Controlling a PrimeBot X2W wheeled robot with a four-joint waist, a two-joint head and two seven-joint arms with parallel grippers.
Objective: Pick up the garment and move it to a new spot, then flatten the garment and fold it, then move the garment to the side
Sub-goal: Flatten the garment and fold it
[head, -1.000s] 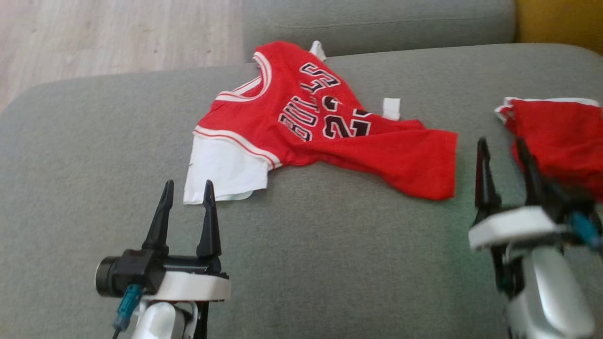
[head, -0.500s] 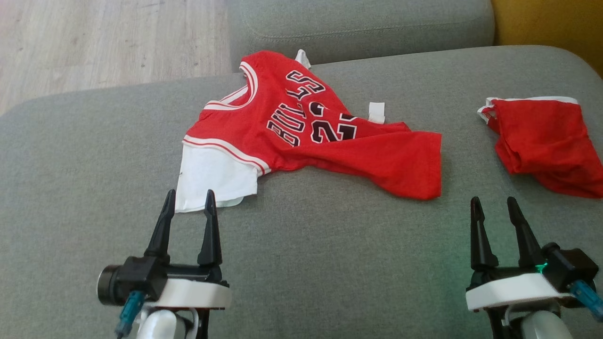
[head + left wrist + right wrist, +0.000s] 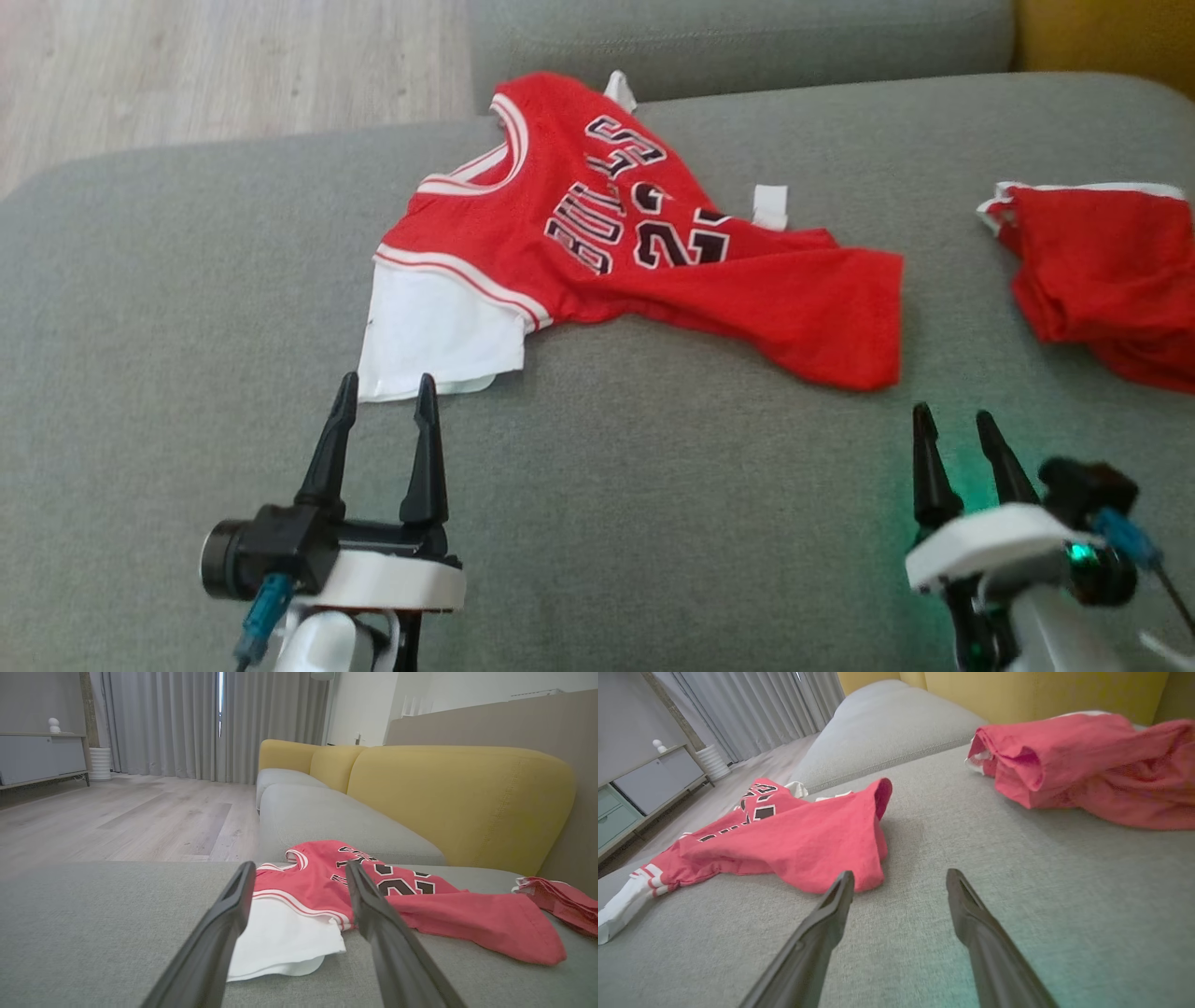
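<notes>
The garment [image 3: 644,280] is a red jersey with black lettering and a white sleeve, lying rumpled on the grey sofa cushion [image 3: 653,541]. My left gripper [image 3: 387,381] stands open just short of the white sleeve, fingertips pointing at it, touching nothing. In the left wrist view the garment [image 3: 420,910] lies right behind the open left gripper [image 3: 300,865]. My right gripper [image 3: 954,413] is open and empty, a little below the garment's lower hem. In the right wrist view that hem [image 3: 817,858] lies just past the left fingertip of the right gripper [image 3: 900,873].
A second red cloth [image 3: 1102,261] lies crumpled at the right of the cushion, also seen as a bunched red cloth [image 3: 1078,774]. Wooden floor [image 3: 187,75] lies beyond the cushion's far left edge. Yellow backrests [image 3: 458,798] stand to the right.
My right gripper has drawn back from beside the second red cloth to lower in the view. The head camera has shifted slightly. Left gripper and garment stay put.
</notes>
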